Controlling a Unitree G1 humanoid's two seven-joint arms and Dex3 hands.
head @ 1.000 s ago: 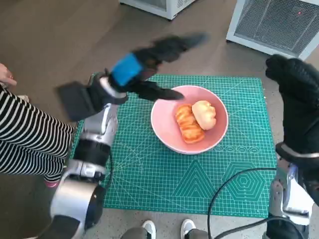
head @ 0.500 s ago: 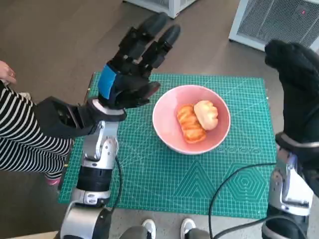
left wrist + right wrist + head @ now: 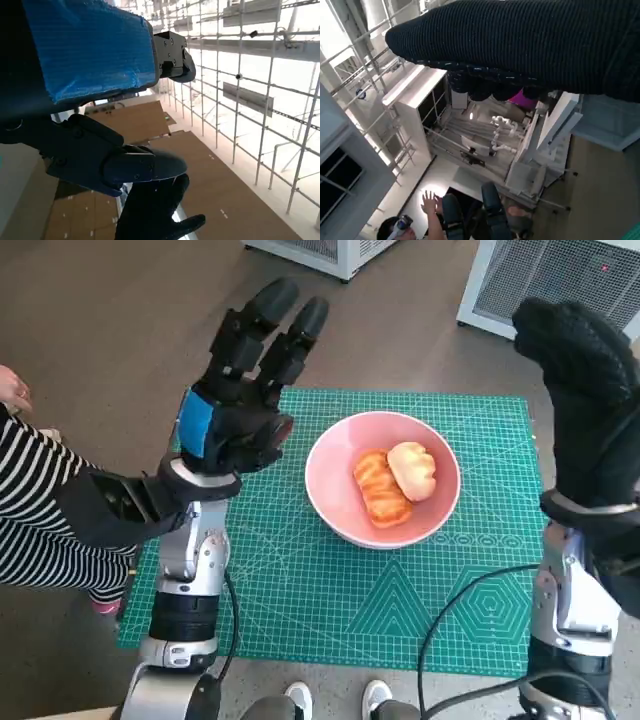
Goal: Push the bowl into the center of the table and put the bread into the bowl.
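A pink bowl [image 3: 340, 505] stands on the green cutting mat [image 3: 300, 590], a little behind the mat's middle. Inside it lie two pieces of bread: a striped orange-brown one [image 3: 376, 490] and a pale round one [image 3: 412, 470] beside it. My left hand [image 3: 238, 400] is raised high above the mat's left rear corner, fingers straight and apart, holding nothing. My right hand [image 3: 585, 390] is lifted above the mat's right edge, also holding nothing. The left wrist view shows the blue-taped back [image 3: 90, 45] and black fingers [image 3: 125, 167] against a ceiling. The glove [image 3: 530, 45] fills the right wrist view's top.
A person in striped trousers [image 3: 40, 520] sits at the left of the table. White appliances [image 3: 550, 280] stand on the floor behind. A black cable [image 3: 470, 610] loops over the mat's near right. Shoes [image 3: 335, 700] show at the near edge. Another person [image 3: 415, 222] appears in the right wrist view.
My left hand has pulled back from the bowl's rim and risen, fingers now pointing up and away. The right hand has lifted slightly. Bowl and bread stay put.
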